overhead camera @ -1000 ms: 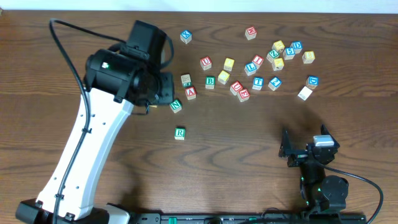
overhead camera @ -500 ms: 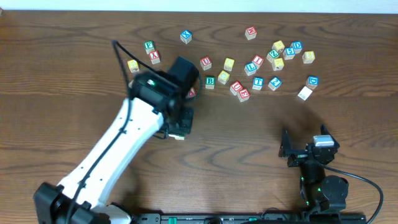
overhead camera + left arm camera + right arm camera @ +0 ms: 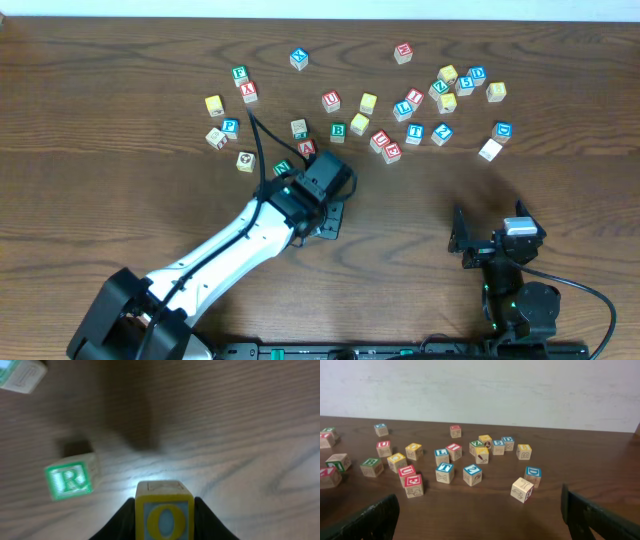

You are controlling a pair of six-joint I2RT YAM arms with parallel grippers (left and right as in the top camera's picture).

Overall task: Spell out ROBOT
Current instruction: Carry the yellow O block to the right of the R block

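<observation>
Left hand (image 3: pixel 164 522) brought O cube (image 3: pixel 164 510) beside R cube (image 3: pixel 70 480).

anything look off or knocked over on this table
Nothing stands out. The loose cubes lie scattered at mixed angles on the table, none stacked or visibly damaged. The left tool holds the O cube near the R cube, apart from it.

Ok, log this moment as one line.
Left fingers: shut on O block | R block: on table beside it, apart | Right fingers: open, empty
</observation>
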